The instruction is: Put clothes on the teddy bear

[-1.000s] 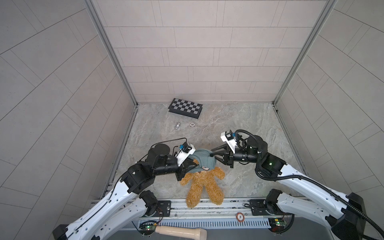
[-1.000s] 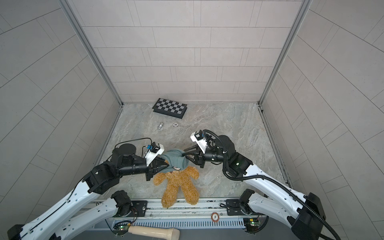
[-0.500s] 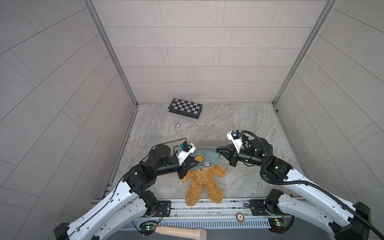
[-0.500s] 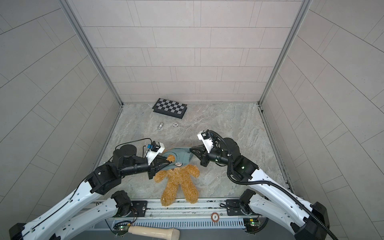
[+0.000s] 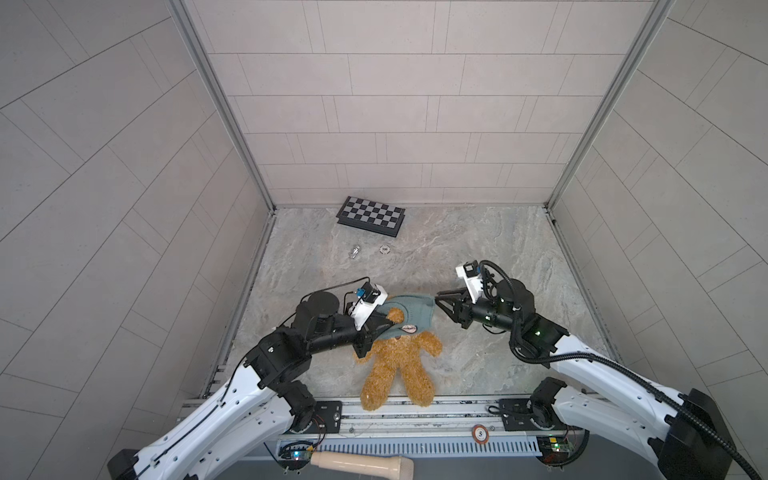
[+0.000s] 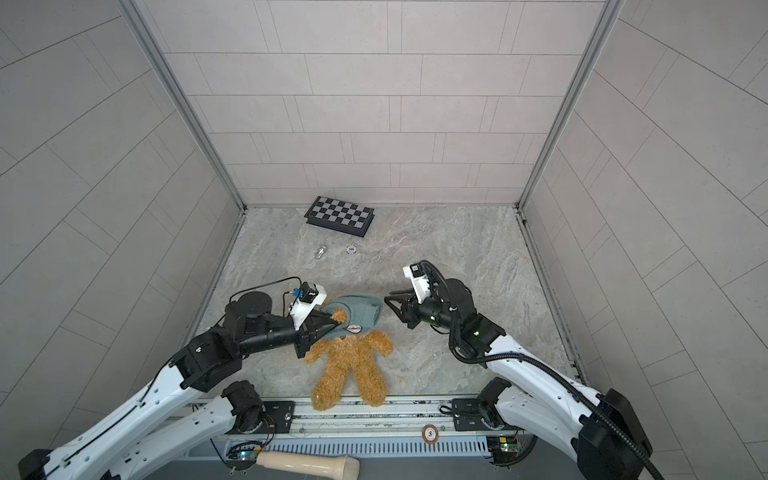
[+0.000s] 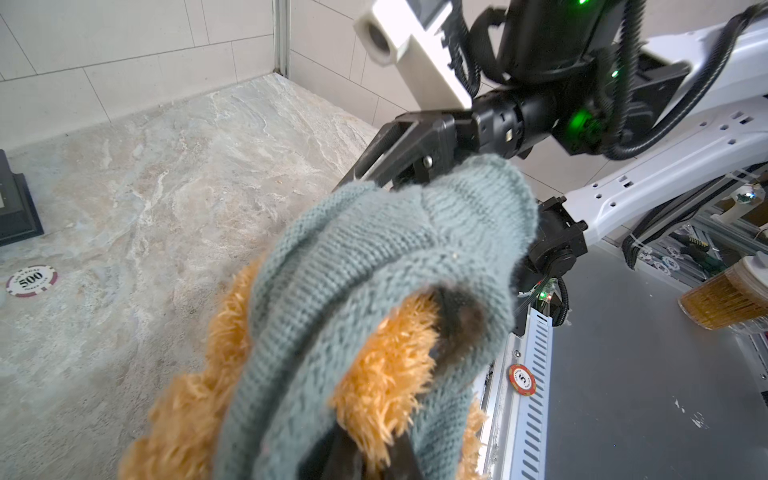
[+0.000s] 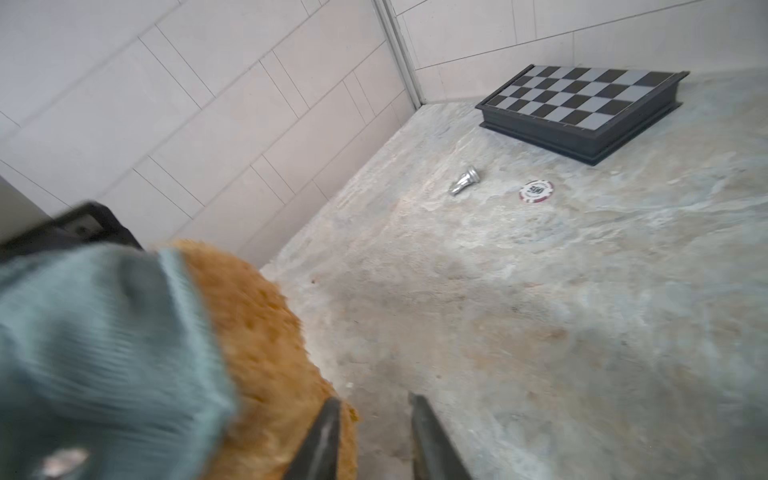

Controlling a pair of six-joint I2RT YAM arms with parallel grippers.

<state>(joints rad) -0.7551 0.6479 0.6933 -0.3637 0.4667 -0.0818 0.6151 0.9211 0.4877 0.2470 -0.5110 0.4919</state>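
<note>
Two poker chips carry numbers that can be read. One is "500" on the pale chip (image 7: pixel 31 281), lying on the surface (image 5: pixel 436 249) near the chessboard (image 5: pixel 371 216). The other is "5" on the red chip (image 7: pixel 521 379), on the front rail (image 5: pixel 415 411). The oval patch (image 5: pixel 409 329) on the grey-green knit garment (image 5: pixel 411 307) has writing too small to read.

The teddy bear (image 5: pixel 397 361) lies flat at the front edge of the surface, legs toward the rail, head covered by the knit garment. The left gripper (image 5: pixel 376 326) is closed tight, pinching the orange fur at the bear's head; in the left wrist view, fur bunches against it. The right gripper (image 5: pixel 441 303) is partly open with nothing between its fingers (image 8: pixel 328 419). It sits just beside the garment on the side away from the left gripper; cannot tell if it touches. The bear's head is between the two grippers, with its body nearer the rail.
</note>
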